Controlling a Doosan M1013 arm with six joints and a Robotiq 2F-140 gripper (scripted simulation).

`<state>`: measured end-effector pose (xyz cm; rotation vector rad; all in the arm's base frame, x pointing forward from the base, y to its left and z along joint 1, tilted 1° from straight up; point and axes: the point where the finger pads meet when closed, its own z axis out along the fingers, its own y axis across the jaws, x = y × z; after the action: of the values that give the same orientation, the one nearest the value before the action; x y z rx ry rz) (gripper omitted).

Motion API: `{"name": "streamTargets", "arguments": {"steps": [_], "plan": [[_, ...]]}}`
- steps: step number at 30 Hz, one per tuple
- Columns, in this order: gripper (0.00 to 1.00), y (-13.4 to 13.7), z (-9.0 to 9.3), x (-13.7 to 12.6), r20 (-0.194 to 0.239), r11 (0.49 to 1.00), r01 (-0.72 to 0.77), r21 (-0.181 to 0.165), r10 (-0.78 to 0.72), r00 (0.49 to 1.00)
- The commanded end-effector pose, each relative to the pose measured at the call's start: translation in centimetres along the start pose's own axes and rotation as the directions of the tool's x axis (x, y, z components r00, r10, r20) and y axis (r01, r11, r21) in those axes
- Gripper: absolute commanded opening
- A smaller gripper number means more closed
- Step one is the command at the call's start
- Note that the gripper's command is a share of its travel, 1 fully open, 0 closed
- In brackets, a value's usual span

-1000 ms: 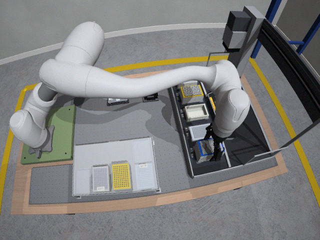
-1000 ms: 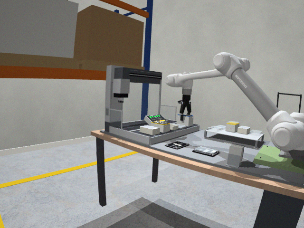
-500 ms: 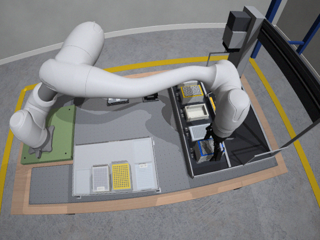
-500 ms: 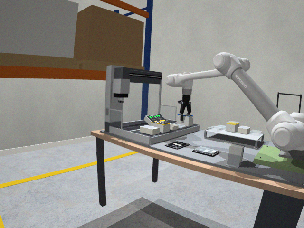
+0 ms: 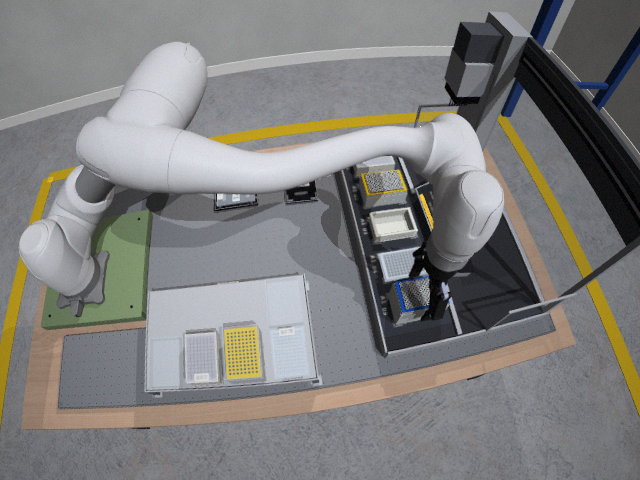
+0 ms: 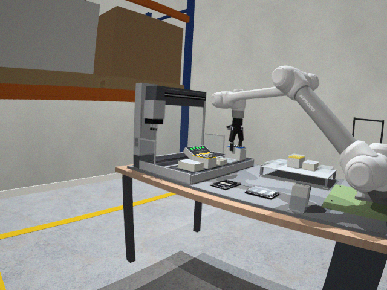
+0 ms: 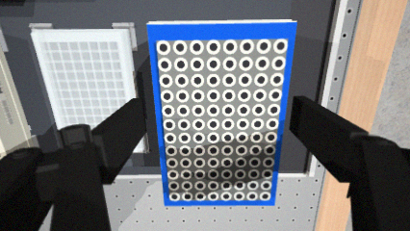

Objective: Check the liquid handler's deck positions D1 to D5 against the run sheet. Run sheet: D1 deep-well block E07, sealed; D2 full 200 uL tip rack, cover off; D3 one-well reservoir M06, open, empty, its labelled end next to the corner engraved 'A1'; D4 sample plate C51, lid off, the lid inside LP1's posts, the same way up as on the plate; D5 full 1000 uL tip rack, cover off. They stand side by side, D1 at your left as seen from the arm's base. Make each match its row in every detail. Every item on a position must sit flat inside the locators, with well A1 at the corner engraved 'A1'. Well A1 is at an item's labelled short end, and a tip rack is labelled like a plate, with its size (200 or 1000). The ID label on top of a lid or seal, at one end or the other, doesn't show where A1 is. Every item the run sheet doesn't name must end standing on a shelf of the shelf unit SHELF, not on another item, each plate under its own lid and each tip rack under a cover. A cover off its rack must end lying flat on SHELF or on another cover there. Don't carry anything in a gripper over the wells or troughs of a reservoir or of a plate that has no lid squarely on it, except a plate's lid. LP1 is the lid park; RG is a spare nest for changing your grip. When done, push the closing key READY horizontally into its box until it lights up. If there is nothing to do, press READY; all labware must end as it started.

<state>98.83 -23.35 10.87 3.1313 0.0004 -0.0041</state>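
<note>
Above the blue tip rack [image 7: 220, 115] at the deck's end position, the jaws were held spread wide, clear of both long sides — nothing was gripped. Every hole was seen filled in the wrist view; just beside it an uncovered sample plate [image 7: 84, 77] was shown. From above, the arm [image 5: 289, 155] blocked part of the deck.

Tip rack [image 7: 220, 120] on deck beside sample plate [image 7: 85, 77], pincer [image 7: 218, 140] astride rack, untouching
</note>
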Motion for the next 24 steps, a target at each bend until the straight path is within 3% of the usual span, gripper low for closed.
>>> {"name": "streamTargets", "arguments": {"steps": [1, 24], "plan": [[0.79, 0.0, -0.7, 0.0, -0.002, 1.000, 0.000, 0.000, 0.000, 1.000], [0.79, 0.0, -4.2, 0.0, -0.002, 1.000, 0.000, 0.000, 0.000, 1.000]]}}
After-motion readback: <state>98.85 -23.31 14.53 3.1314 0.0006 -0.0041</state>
